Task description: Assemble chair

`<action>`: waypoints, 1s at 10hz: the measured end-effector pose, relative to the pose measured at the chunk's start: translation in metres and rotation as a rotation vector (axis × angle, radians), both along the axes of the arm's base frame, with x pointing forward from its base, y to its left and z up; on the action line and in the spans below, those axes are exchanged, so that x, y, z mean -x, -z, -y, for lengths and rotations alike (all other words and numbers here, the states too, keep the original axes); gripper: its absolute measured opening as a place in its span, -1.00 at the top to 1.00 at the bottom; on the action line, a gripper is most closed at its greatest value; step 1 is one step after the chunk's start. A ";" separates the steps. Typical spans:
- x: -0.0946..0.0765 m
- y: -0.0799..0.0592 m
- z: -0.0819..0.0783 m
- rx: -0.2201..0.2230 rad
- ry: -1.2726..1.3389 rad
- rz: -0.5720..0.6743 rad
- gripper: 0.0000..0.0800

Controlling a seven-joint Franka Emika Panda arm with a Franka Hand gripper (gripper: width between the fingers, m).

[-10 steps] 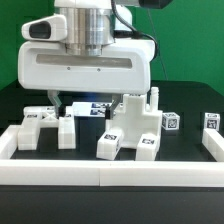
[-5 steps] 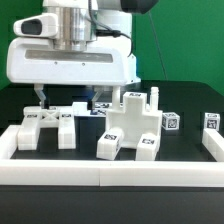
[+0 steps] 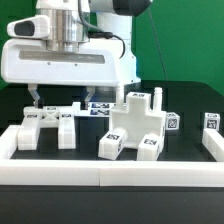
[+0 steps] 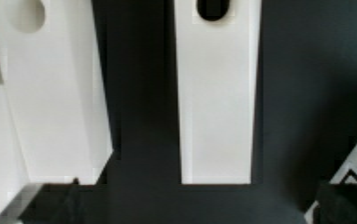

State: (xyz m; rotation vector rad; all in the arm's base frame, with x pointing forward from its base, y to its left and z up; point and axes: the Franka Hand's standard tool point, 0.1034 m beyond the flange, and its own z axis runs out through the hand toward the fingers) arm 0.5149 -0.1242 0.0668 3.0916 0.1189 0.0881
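Note:
The chair is in loose white parts. A blocky joined section (image 3: pixel 135 125) with upright pegs stands in the middle. A slotted piece (image 3: pixel 45 124) with two legs and tags lies toward the exterior view's left. Two small tagged blocks (image 3: pixel 172 122) (image 3: pixel 211 122) sit at the exterior view's right. My gripper (image 3: pixel 62 100) hangs open just above the slotted piece, touching nothing. In the wrist view two long white bars (image 4: pixel 50 95) (image 4: pixel 219 95) with dark slots run below the gripper (image 4: pixel 196 205), whose dark fingertips (image 4: pixel 50 200) stand wide apart with nothing held.
White border rails run along the front (image 3: pixel 110 172), the exterior view's left (image 3: pixel 8 142) and the right (image 3: pixel 212 150). The marker board (image 3: pixel 100 108) lies flat behind the parts. The table is black, with a green wall behind it.
The gripper has shifted toward the exterior view's left, from over the middle to over the slotted piece. It stayed open and the blocky section shifted slightly toward the exterior view's right.

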 end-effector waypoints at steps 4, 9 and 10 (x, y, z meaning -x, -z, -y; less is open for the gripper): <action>0.012 0.009 0.007 0.016 -0.035 0.003 -0.62; 0.015 0.022 -0.004 0.017 -0.050 -0.011 -0.62; 0.013 0.023 -0.010 0.015 -0.050 -0.011 -0.62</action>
